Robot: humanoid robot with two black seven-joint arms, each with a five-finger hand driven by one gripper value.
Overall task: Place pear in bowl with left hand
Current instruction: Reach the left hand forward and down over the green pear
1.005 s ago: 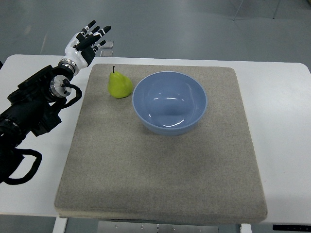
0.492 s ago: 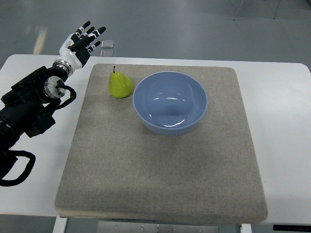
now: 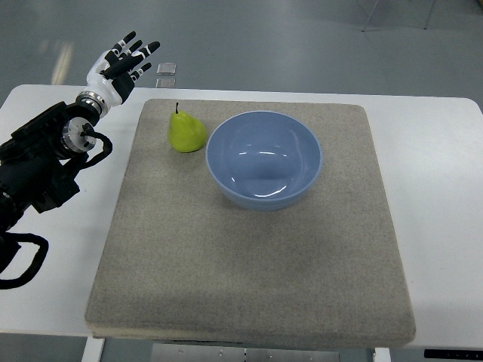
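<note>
Fingers (image 3: pixel 139 53) spreading wide, holding nothing, far-left of small yellow-green pear (image 3: pixel 186 133); left hand (image 3: pixel 119 68) needing descent straight over pear, away from blue bowl (image 3: pixel 264 159).

The place looked like a robotics lab or test hall rather than a home. A plain white table (image 3: pixel 438 173) stood on a smooth grey-green poured floor (image 3: pixel 302 45) with dull reflections on it. A grey felt-like mat (image 3: pixel 249 264) covered most of the tabletop as a staged work surface. Thin metal legs (image 3: pixel 396 15) of some furniture showed at the far edge. The robot's black arm (image 3: pixel 38 170) trailed exposed cables (image 3: pixel 23 260) over the table's left side.
</note>
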